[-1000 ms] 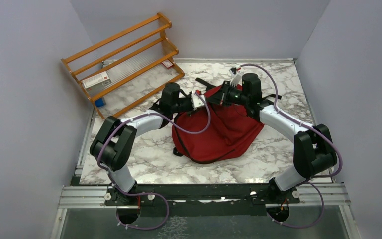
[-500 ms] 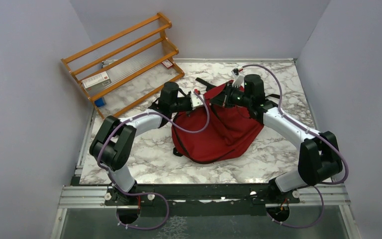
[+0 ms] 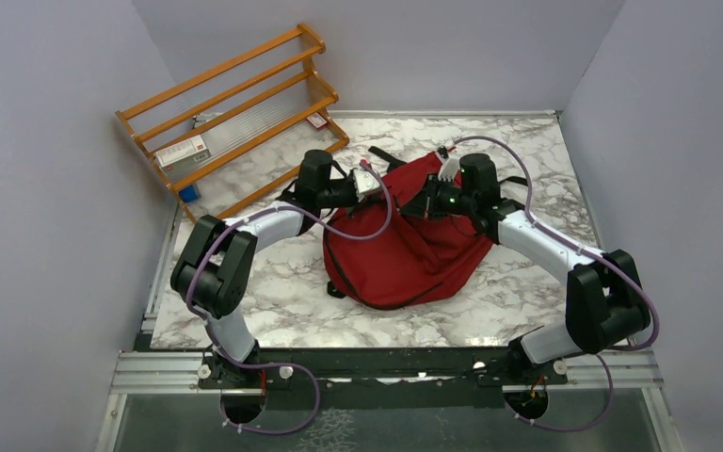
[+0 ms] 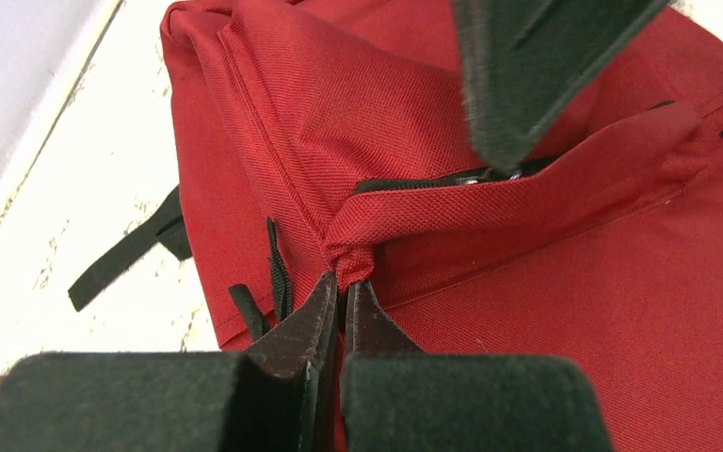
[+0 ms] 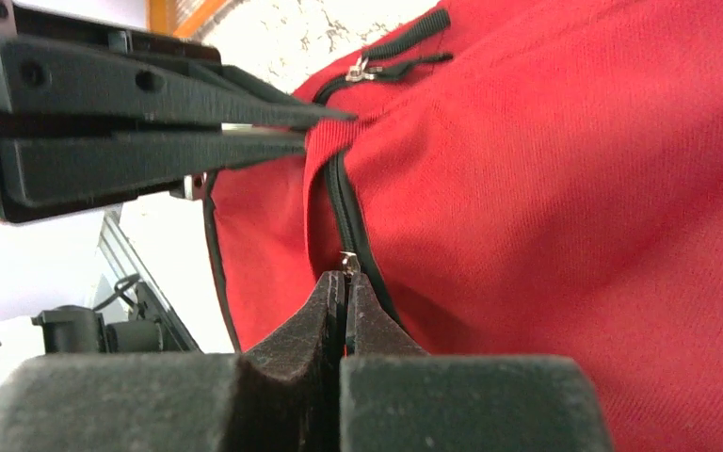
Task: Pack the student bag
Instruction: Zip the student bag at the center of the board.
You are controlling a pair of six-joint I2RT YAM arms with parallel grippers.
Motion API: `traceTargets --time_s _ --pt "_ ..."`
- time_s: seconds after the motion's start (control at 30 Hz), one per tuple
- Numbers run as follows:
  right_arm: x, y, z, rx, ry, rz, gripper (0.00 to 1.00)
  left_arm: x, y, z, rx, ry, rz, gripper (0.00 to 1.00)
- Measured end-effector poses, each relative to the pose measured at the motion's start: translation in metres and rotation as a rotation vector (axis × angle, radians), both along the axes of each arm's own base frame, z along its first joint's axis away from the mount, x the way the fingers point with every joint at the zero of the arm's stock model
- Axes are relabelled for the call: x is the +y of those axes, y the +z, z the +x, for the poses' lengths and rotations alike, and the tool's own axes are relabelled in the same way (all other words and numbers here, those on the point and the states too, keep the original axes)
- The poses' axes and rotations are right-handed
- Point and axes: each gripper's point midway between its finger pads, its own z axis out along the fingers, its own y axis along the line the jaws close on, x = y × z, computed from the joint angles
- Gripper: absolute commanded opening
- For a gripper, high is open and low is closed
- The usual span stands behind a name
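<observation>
Currently the student bag [image 3: 405,250] lies slumped in the middle of the table [image 3: 273,292], with both arms at its far edge. The left gripper [image 4: 342,292] pinches a fold of red fabric at the zipper's end. The right gripper [image 5: 344,287] is closed on the small metal zipper pull [image 5: 347,260].

Risk: the pull is tiny and may slip out under load. If the left pinch gives, the soft bag drags instead of the zipper running.

Count: one bag, two grippers, one wooden rack [image 3: 235,104] far left.

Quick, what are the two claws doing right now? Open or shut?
Left claw: shut, pinching a fold of the student bag fabric.
Right claw: shut on the bag's zipper pull.
</observation>
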Motion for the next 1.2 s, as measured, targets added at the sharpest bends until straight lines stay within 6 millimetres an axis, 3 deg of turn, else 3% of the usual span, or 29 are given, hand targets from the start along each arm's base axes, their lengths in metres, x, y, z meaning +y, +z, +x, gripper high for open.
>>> traceTargets --time_s 0.4,0.7,0.93,1.2 --pt "-0.013 -0.031 -0.027 0.082 0.045 -0.088 0.01 0.014 -0.02 0.032 0.105 0.106 0.038 0.0" --pt "-0.026 -0.036 -0.049 0.108 0.059 -0.132 0.01 0.022 -0.031 0.065 0.155 0.196 0.042 0.0" --pt "-0.035 -0.04 -0.067 0.135 0.061 -0.154 0.01 0.016 -0.036 0.087 0.174 0.215 0.054 0.0" --pt "-0.043 -0.056 -0.081 0.161 0.049 -0.157 0.01 0.012 -0.048 0.086 0.229 0.208 0.075 0.0"
